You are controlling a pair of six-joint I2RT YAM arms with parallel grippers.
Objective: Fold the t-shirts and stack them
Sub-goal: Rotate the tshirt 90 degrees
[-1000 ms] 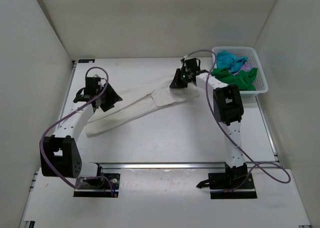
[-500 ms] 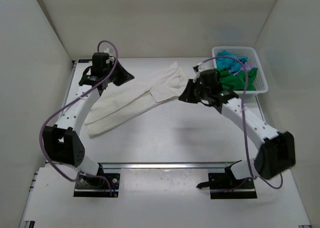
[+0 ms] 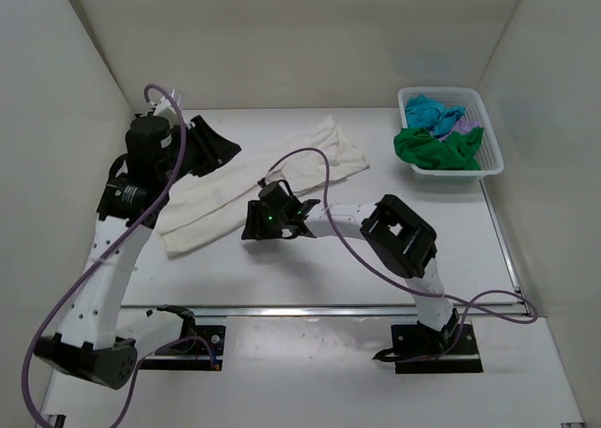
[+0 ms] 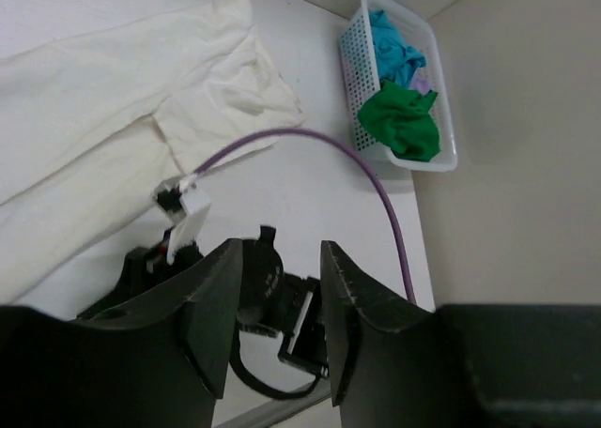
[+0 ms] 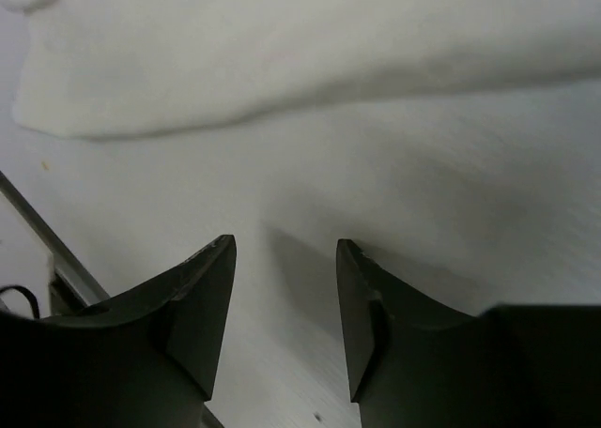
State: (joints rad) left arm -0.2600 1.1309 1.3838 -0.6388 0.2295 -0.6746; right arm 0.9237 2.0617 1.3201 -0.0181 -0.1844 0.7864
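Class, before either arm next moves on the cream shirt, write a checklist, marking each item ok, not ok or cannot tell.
1. Left gripper jaws open, empty: ok.
2. Right gripper jaws open, empty, over bare table beside the shirt's edge: ok.
3. Cream-white t-shirt smooth for folding: not ok, far end wrinkled.
4. Green t-shirt, turquoise-blue t-shirt, lilac t-shirt inside the basket, out of the way: ok.
5. Right arm's purple cable clear of the cloth: cannot tell.
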